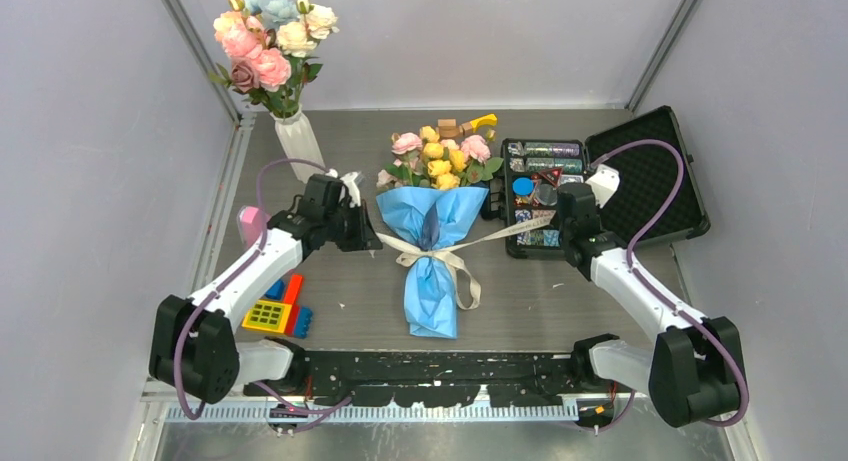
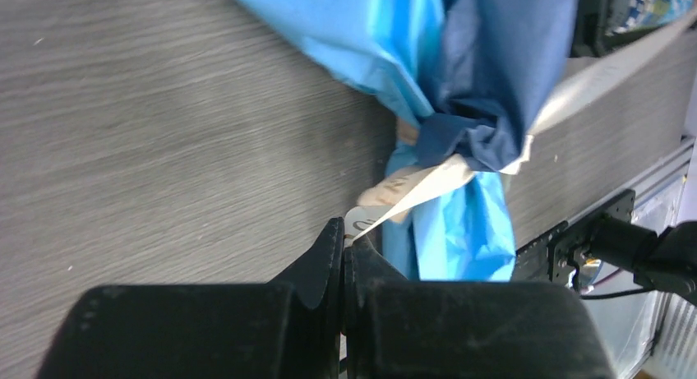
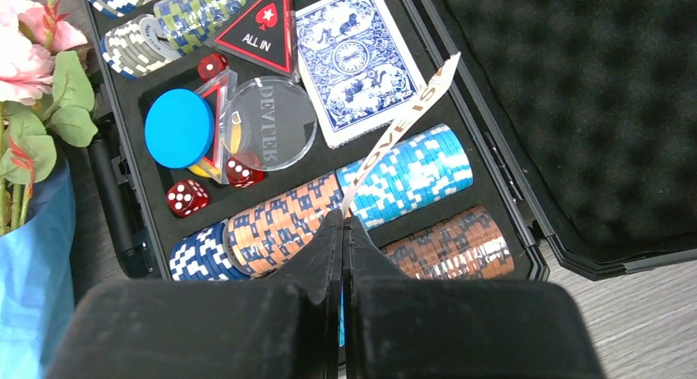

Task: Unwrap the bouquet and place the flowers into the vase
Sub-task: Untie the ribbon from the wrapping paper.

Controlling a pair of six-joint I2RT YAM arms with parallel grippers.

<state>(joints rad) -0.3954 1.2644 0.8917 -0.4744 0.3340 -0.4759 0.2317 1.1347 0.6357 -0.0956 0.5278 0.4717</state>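
Early: bouquet (image 1: 432, 236) wrapped, ribbon (image 1: 505, 231) tied. The left end effector (image 2: 343, 231) and right end effector (image 3: 343, 223) each clamp a ribbon end. Its flowers (image 1: 441, 153) not yet in vase (image 1: 298, 141), upper left.

White arms (image 1: 250, 271), black joints (image 1: 195, 343), purple cables (image 1: 645, 142)

The right gripper (image 3: 343, 224) is pinching the cream ribbon (image 3: 404, 116) between fingers pressed together, and the printed strip is rising up and to the right over an open black case (image 3: 122, 206). Under it, blue-and-white chips (image 3: 415, 172), a card deck (image 3: 353, 58), a blue disc (image 3: 178, 128) and red dice (image 3: 187, 196) are lying in their compartments. At the left edge, a pink bloom (image 3: 25, 46) and light blue paper wrap (image 3: 33, 272) are showing
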